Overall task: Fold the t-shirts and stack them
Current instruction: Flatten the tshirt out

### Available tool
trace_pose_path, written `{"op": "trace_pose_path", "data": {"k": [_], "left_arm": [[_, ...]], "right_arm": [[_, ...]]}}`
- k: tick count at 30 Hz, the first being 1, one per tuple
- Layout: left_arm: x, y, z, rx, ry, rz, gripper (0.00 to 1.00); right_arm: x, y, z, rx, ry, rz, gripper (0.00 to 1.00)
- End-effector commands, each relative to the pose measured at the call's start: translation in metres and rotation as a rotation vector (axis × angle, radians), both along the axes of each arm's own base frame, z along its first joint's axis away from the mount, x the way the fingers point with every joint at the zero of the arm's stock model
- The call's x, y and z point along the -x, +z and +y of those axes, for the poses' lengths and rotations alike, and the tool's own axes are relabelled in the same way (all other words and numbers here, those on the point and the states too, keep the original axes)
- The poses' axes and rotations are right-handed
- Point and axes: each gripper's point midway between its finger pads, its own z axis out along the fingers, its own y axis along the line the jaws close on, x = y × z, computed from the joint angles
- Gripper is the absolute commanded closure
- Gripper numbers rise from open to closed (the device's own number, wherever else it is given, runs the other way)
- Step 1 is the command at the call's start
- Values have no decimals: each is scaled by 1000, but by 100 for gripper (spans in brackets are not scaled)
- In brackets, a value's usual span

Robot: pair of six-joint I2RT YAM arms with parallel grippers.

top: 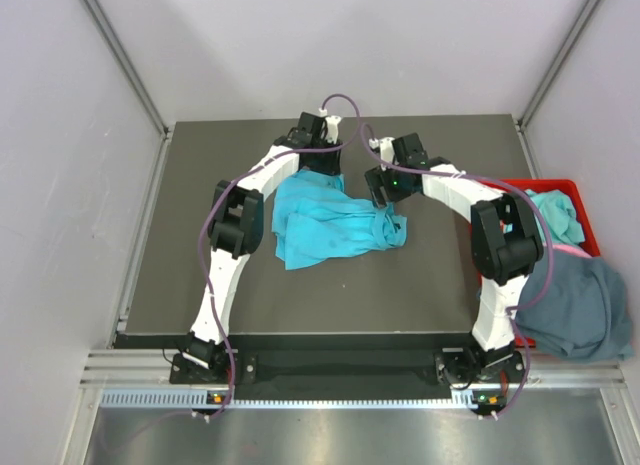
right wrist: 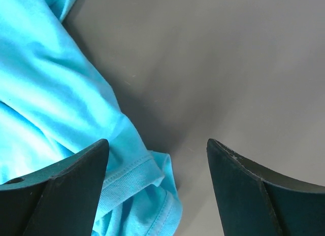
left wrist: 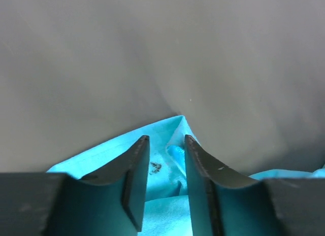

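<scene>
A turquoise t-shirt [top: 330,225] lies crumpled and unfolded near the middle of the dark grey surface [top: 200,265], bunched into loose ridges, with one end reaching right.

The left fingers [top: 322,165] sit at the shirt's far edge, pointing down onto it. In the left wrist view they stand close together, with a narrow gap between them. A raised corner of the turquoise cloth lies in that gap. They are not yet pinching it, only straddling it.

The right fingers [top: 384,190] are just beyond the shirt's far right end. In the right wrist view they are spread wide and grasp nothing. Between them is bare surface, and a stitched sleeve hem [right wrist: 137,180] lies by the left one.

At the right edge of the surface stands a red bin [top: 585,200]. Another turquoise garment [top: 555,210] is heaped inside it, and a strip of pinkish cloth [top: 572,251] shows just nearer. A slate blue-grey t-shirt [top: 580,305] hangs over the bin's near end and down beside the right arm.
</scene>
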Motion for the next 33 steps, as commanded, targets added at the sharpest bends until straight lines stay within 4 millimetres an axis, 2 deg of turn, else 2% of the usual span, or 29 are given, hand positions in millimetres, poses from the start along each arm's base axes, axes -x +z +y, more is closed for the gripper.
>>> {"op": "trace_pose_path", "data": {"k": [1,3,9,17,20,22,24,25,27,28,29,30,31,33], "left_arm": [[-4,11,-7,30,-17,-29,62],[-3,12,-8,31,-19,-30,68],[-2,12,-8,34,-20,-25,70],[0,12,-8,42,-15,-13,99],[0,23,-3,37,-14,-34,100],[-2,41,0,53,-10,-63,100],[-5,51,9,61,10,-79,100],[-8,67,13,73,18,-105,100],[-11,82,23,80,38,-128,100],[-15,105,34,86,56,-175,100],[-15,111,42,82,70,-186,100],[-13,137,50,96,82,-232,100],[-17,149,66,102,109,-256,100],[-16,162,84,105,136,-272,100]], "right_arm": [[-9,21,-1,-34,-2,-55,22],[-8,21,-1,-35,-2,-53,22],[-9,24,-1,-39,-5,-58,22],[-9,27,-5,-31,-12,-68,22],[-11,32,-7,-25,-20,-83,22],[-14,38,-9,-20,-25,-99,22],[-15,44,-11,-14,-30,-116,22],[-16,46,-11,-15,-31,-123,22],[-17,51,-14,-13,-37,-133,22],[-17,51,-14,-14,-39,-135,22],[-16,52,-15,-12,-38,-137,22],[-16,55,-16,-14,-38,-141,22],[-16,57,-17,-15,-41,-147,22],[-17,58,-16,-16,-41,-150,22]]}}
